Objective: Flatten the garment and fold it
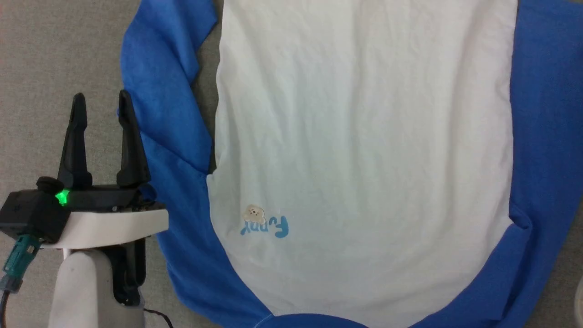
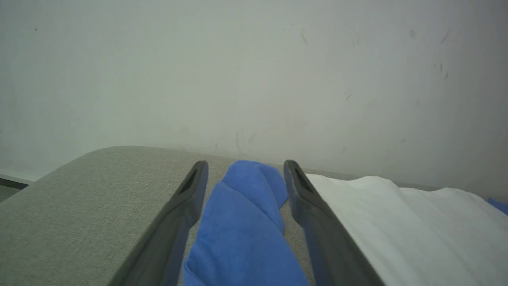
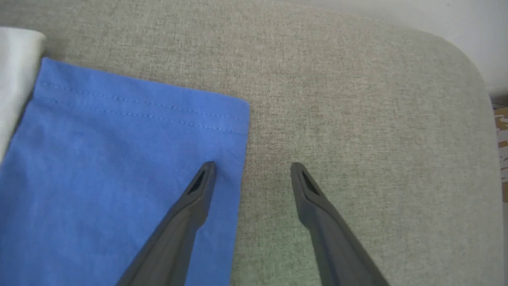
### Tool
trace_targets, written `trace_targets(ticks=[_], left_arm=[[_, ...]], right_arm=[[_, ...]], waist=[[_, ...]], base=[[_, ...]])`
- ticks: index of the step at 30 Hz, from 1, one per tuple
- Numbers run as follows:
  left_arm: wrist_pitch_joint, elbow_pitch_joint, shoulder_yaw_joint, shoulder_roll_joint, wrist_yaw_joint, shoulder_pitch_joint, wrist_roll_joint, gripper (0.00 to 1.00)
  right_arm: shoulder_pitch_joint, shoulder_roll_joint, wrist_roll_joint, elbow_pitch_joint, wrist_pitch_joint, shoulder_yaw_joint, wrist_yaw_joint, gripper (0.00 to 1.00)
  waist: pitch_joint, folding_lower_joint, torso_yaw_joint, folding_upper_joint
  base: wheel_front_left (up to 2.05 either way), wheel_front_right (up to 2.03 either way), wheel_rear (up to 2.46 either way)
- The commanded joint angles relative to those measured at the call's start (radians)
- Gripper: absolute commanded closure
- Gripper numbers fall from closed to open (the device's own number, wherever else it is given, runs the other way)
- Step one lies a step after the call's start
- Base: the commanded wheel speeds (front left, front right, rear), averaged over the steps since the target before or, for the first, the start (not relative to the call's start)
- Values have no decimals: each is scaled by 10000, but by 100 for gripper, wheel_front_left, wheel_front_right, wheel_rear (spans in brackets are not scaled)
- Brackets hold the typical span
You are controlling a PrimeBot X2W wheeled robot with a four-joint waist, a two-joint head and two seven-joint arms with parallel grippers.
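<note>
Garment (image 1: 364,136) lies chest-up on the worktop (image 1: 45,54), body mostly smooth, no fold made yet. Its blue sleeve (image 2: 242,222), just ahead of my left gripper (image 1: 101,98), is twisted and needs flattening. That gripper's spread, raised, fingers level. My right gripper (image 3: 254,165), spread and empty, hovers tilted down, straddling the other cuff (image 3: 139,111) edge.
</note>
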Motion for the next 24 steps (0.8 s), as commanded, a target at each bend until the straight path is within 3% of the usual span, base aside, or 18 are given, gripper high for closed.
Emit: trace_targets(ticks=[1,5,6,7,8,17,24], left_arm=[[-46,-54,146,-116,-133,-137,126,0],[-47,43,310,-260,-273,-29,237,0],[-47,91,339,-284,-302,-9,256,0],[-47,136,368,-304,-328,12,281,0],[-47,187,389,-323,-351,35,290,0],[-47,508,641,-396,-432,345,364,0],[-47,610,903,-406,-421,941,446,0]], right_arm=[[-146,-47,-170,127,25,75,-9,0],[-159,-47,-139,428,98,119,-9,0],[-132,-52,-130,531,165,110,-9,11],[-110,-32,-68,629,208,88,-9,67],[-83,-33,-18,703,235,70,-9,100],[345,-275,837,420,-841,-1119,-9,100],[1875,-1079,1268,-320,-886,-2178,-9,100]], waist=[[395,-2,170,0],[383,-2,149,0],[331,-2,137,0],[266,-2,117,0],[190,-2,99,0],[-1250,-2,-202,0],[-2489,-2,-622,0]], base=[[0,0,0],[0,0,0],[0,0,0],[0,0,0],[0,0,0],[0,0,0],[0,0,0]])
